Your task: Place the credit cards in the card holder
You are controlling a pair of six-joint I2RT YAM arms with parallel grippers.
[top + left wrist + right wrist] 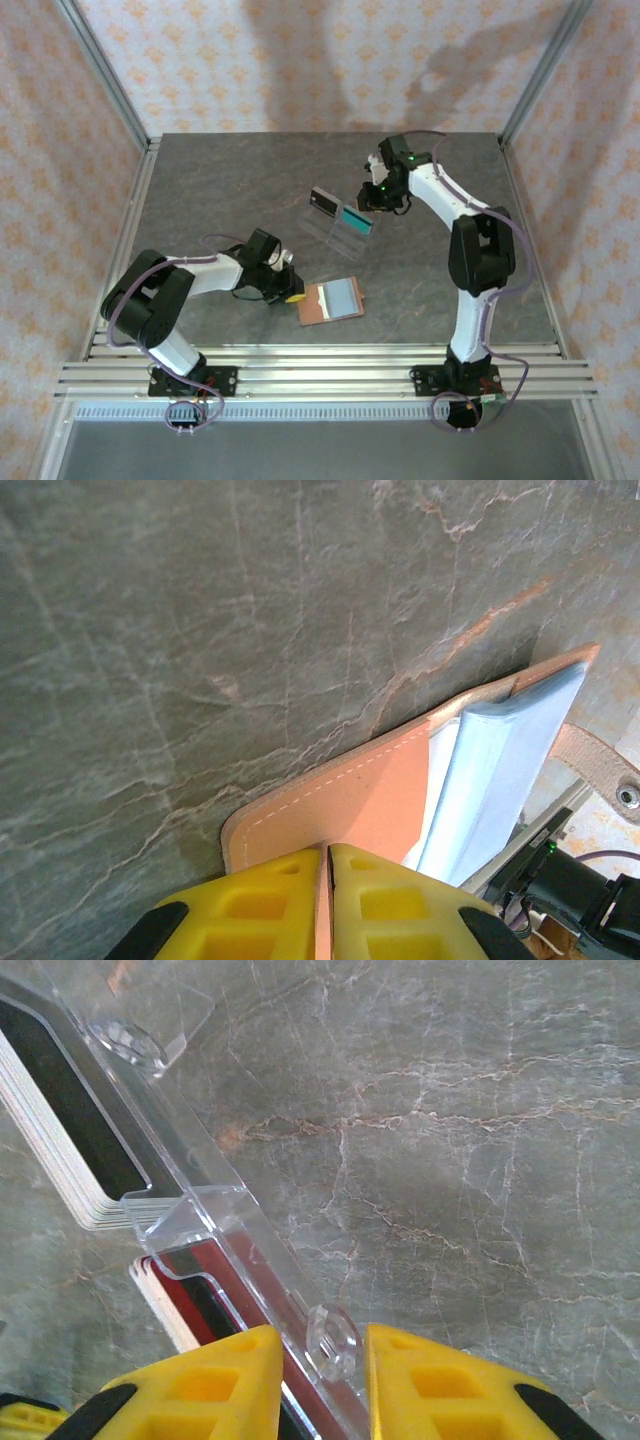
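A: Which step?

B: Card pickup, not done. The card holder (327, 301) lies open near the front of the desk (480, 1160), and I can't see a card in it.

A: Where are the cards?

B: In the clear rack (210, 1210) mid-desk, well apart from the card holder. The black card (70, 1125) tops a stack in the far slot, and a red card (215, 1272) is in the near slot. From above, a teal card (355, 218) shows at that near end too.

A: Right claw?

B: The right claw (318, 1348) is low over the rack's near end. Its fingers are parted and straddle the rim and its small round tab. Nothing is clamped, as far as I can tell.

A: Left?

B: The left claw (325, 865) is clenched on the card holder's tan leather edge. The pale blue pockets (490, 780) sit just beside the grip, facing up.

A: Next move?

B: My read is that the right claw is lined up on plastic, not on a card. It needs to shift off the rim toward the red card, nip one edge, lift it clear of the slot wall and carry it across to the pockets. The left claw should hold the leather so the pocket doesn't slide.

A: Anything tricky?

B: The cards are thin and stacked tight, so it could easily grab two, or the clear rack itself.
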